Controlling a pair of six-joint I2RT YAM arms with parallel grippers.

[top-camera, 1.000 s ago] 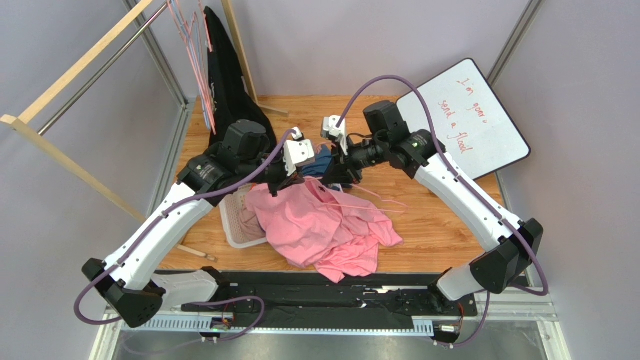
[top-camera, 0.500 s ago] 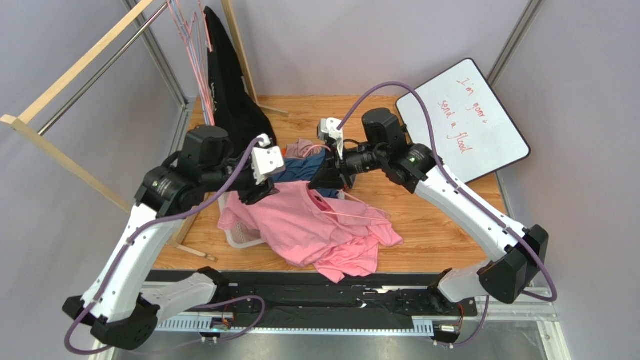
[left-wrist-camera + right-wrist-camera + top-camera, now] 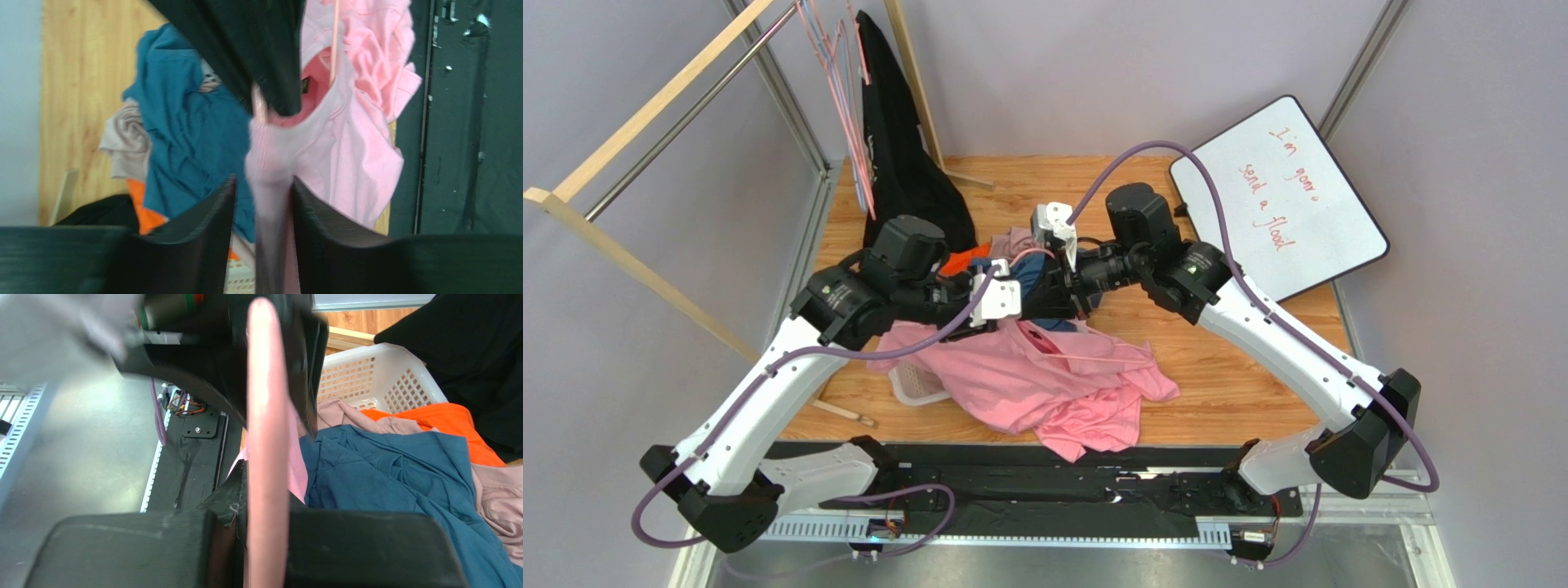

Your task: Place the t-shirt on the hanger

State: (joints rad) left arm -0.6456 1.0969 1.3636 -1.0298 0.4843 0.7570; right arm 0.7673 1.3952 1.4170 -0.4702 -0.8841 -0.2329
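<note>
We're right at the neck of the t-shirt [image 3: 1063, 380], which lies crumpled on the wooden table [image 3: 1234, 355]. One edge is draped over the white basket [image 3: 380, 373], and the collar end is raised toward the two grippers. It's soft, light cotton, and we judge it will sag and bunch wherever it goes unsupported. That makes the ribbed neckband [image 3: 270, 153] the place to take hold: it's thicker and firmer, and it rims the opening the hanger has to enter. The left gripper [image 3: 263, 184] has that band running between its jaws, which stand partly apart with cloth touching both, though we cannot tell whether they truly bite. The right gripper [image 3: 267, 520] is pressed tight on the hanger [image 3: 267, 478], a thin, smooth, rigid pink rod. It looks light and probably slick, so we'd expect it to twist in the pinch if the cloth drags on it. Just beside the collar sits a rumpled blue t-shirt [image 3: 184, 141] with an orange garment [image 3: 442, 419] next to it, both limp and, we reckon, easy to snag by mistake.
</note>
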